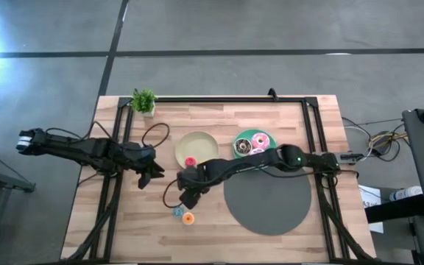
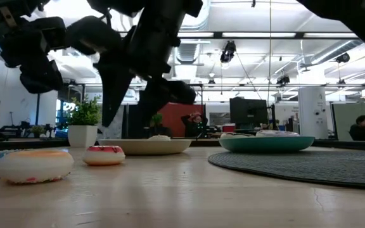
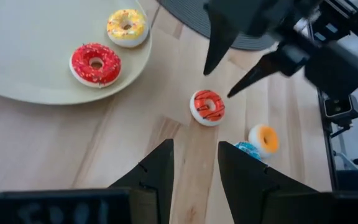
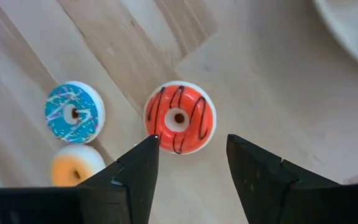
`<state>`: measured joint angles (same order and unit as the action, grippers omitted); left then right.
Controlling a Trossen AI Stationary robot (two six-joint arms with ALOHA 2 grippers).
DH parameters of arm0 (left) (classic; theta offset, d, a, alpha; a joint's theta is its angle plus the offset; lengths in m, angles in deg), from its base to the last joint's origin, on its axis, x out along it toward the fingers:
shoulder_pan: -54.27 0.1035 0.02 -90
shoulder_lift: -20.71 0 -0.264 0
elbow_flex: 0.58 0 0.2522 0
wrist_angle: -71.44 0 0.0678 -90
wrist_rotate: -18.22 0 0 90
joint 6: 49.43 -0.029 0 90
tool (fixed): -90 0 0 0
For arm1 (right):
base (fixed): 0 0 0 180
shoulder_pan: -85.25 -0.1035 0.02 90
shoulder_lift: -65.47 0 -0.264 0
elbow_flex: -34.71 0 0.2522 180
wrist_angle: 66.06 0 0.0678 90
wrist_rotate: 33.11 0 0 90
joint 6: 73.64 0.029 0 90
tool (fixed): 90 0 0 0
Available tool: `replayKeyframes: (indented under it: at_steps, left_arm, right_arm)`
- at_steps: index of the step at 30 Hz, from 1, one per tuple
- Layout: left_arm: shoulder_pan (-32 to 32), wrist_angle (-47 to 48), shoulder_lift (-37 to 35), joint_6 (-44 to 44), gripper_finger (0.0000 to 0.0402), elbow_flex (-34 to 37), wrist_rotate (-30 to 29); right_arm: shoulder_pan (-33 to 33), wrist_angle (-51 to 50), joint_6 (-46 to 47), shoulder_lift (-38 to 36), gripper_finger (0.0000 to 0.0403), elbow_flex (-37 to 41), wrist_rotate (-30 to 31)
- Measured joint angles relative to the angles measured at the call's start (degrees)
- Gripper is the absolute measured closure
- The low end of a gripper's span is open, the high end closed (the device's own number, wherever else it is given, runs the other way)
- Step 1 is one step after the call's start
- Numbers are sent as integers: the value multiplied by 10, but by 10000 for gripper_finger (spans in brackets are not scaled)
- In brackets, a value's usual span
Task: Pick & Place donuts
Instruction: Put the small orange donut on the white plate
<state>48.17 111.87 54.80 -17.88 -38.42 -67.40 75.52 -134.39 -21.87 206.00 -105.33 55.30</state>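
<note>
A small red donut with dark stripes [image 4: 179, 117] lies flat on the wooden table. My right gripper [image 4: 191, 155] hovers over it, open, touching nothing; in the left wrist view its fingers [image 3: 217, 85] stand just above the donut [image 3: 207, 106]. A blue donut [image 4: 73, 112] and an orange donut [image 4: 73, 165] lie close beside it. A red sprinkled donut [image 3: 96, 63] and a yellow donut [image 3: 127, 26] rest on the beige plate [image 3: 17, 81]. Larger donuts sit on the teal plate [image 1: 255, 142]. My left gripper [image 3: 194, 168] is open, left of the group.
A dark round mat [image 1: 267, 199] covers the table right of the small donuts. A potted plant [image 1: 144, 101] stands at the far edge. A black frame [image 1: 311, 118] runs along the table's far and side edges. Bare wood lies toward the near edge.
</note>
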Motion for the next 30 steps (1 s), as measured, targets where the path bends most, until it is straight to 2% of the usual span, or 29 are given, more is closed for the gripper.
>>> replayKeyframes:
  at_steps: [8, 16, 22, 25, 30]
  left_arm:
    - [0, 3, -2, 0, 303, 0, -3]
    - [0, 4, -2, -2, 303, 0, -10]
    - [0, 4, -2, -2, 303, 0, -15]
    - [0, 5, -2, -2, 303, 0, -19]
    - [0, 9, -2, -3, 303, 0, -27]
  right_arm:
    - [0, 24, -8, 3, 230, 6, 3]
    - [-1, 72, -8, 2, 235, 69, 2]
    - [-2, 41, -22, 1, 239, 78, 24]
    - [-2, 22, -36, 1, 258, 67, 42]
    - [0, 48, -55, 1, 318, 56, 65]
